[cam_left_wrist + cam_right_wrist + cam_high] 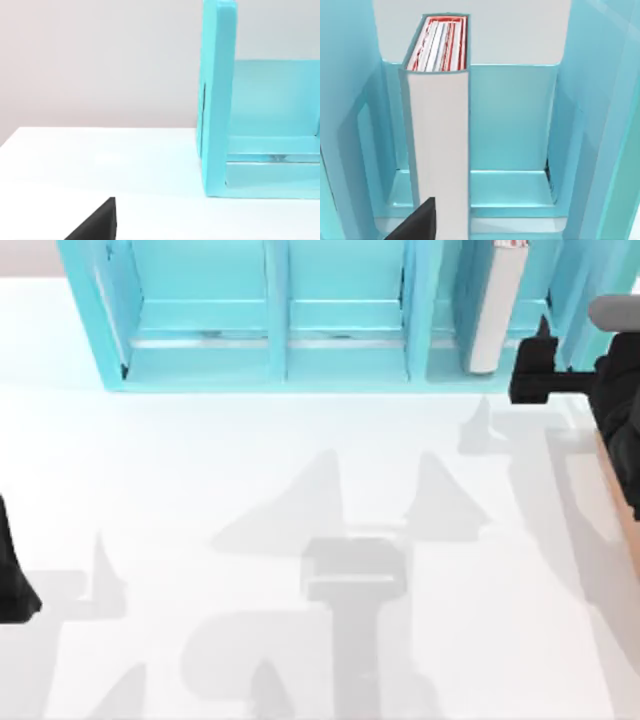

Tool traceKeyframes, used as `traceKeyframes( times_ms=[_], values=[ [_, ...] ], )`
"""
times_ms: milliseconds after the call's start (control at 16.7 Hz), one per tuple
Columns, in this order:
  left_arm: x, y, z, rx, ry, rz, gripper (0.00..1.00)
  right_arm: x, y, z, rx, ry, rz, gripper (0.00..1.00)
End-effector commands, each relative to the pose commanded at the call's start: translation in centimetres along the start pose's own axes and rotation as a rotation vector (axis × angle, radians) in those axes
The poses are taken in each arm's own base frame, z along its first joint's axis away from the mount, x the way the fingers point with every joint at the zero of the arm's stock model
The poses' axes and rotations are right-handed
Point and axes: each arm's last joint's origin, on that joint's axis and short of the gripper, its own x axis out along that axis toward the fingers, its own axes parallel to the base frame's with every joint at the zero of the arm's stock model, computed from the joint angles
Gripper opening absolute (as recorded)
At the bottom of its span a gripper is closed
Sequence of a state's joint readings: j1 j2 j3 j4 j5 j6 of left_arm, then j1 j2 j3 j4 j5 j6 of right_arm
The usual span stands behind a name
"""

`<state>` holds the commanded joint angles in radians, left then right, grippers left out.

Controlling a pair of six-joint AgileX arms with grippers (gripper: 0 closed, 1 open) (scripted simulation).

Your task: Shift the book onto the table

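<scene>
White-edged book (pixel 440 150) upright in light-blue shelf (pixel 270 330), right gripper (pixel 535 375) just before it, finger spread unclear

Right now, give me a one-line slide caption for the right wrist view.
The book stands upright in a compartment of the light-blue shelf unit, white page edges facing the camera.

The book (pixel 497 310) is cut off by the top view's upper edge; the left gripper (pixel 15 580) by its left edge.
</scene>
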<state>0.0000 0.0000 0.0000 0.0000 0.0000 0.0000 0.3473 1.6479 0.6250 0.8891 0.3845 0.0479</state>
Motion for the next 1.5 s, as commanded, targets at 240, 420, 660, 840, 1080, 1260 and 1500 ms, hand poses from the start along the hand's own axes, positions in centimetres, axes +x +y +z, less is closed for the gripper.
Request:
traceKeyframes(
  times_ms=[240,420,660,840,1080,1260,1500],
  values=[
    [0.0,0.0,0.0,0.0,0.0,0.0,1.0,3.8,3.6,-4.7,0.001,0.01,-0.007,1.0],
    [0.0,0.0,0.0,0.0,0.0,0.0,1.0,5.2,5.2,-6.8,0.014,-0.008,-0.011,1.0],
    [0.0,0.0,0.0,0.0,0.0,0.0,1.0,5.5,5.7,-7.4,0.021,-0.017,-0.013,1.0],
    [0.0,0.0,0.0,0.0,0.0,0.0,1.0,5.5,5.5,-7.4,0.019,-0.013,-0.016,1.0],
    [0.0,0.0,0.0,0.0,0.0,0.0,1.0,7.2,5.7,-7.4,0.021,-0.016,-0.013,1.0],
    [0.0,0.0,0.0,0.0,0.0,0.0,1.0,10.1,6.0,-7.4,0.021,-0.017,-0.013,1.0],
    [0.0,0.0,0.0,0.0,0.0,0.0,1.0,14.1,5.8,-7.3,0.021,-0.018,-0.013,1.0]
  ],
)
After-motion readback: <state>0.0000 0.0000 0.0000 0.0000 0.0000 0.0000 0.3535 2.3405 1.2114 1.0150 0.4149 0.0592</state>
